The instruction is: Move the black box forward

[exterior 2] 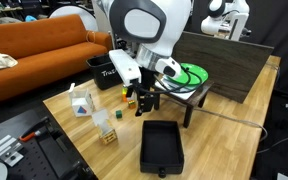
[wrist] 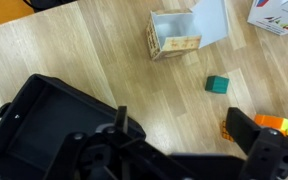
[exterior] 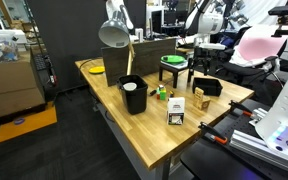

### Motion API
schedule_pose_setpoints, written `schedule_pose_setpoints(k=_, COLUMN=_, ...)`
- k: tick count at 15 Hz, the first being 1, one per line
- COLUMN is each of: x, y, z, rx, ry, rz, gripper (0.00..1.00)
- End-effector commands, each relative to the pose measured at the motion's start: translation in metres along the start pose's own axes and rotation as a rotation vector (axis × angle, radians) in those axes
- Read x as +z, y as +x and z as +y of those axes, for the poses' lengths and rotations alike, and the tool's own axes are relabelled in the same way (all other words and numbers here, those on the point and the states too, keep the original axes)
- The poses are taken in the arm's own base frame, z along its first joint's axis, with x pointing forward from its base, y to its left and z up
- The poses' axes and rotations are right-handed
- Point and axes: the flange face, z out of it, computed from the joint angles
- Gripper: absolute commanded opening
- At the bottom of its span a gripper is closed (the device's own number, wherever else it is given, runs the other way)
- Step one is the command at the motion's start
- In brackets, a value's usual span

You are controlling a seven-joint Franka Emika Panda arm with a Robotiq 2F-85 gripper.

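The black box is low and squarish with short walls. It lies on the wooden table in both exterior views and at the lower left of the wrist view. My gripper hangs well above the table, beside the box and a little away from it, between the box and the small blocks. In the wrist view my gripper is open and empty. One finger is next to the box's near wall and the other is near an orange block. Bare wood lies between the fingers.
A taller black bin with a white cup and a black stand with a green top stand on the table. A white carton, a small wooden box, a green cube and a desk lamp are nearby.
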Motion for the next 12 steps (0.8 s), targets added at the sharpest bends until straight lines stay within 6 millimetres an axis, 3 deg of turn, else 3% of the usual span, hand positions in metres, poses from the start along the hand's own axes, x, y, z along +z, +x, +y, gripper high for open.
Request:
schedule_pose_setpoints(k=1, x=-0.002, y=0.0, z=0.0, rx=0.0, ry=0.0, rz=0.002, gripper=1.0)
schedule_pose_setpoints(k=5, x=0.002, y=0.006, z=0.005, rx=0.022, ry=-0.001, rz=-0.003, gripper=1.0)
schedule_pose_setpoints(k=12, x=0.041, y=0.03, z=0.027, rx=0.069, ry=0.009, rz=-0.069, gripper=1.0)
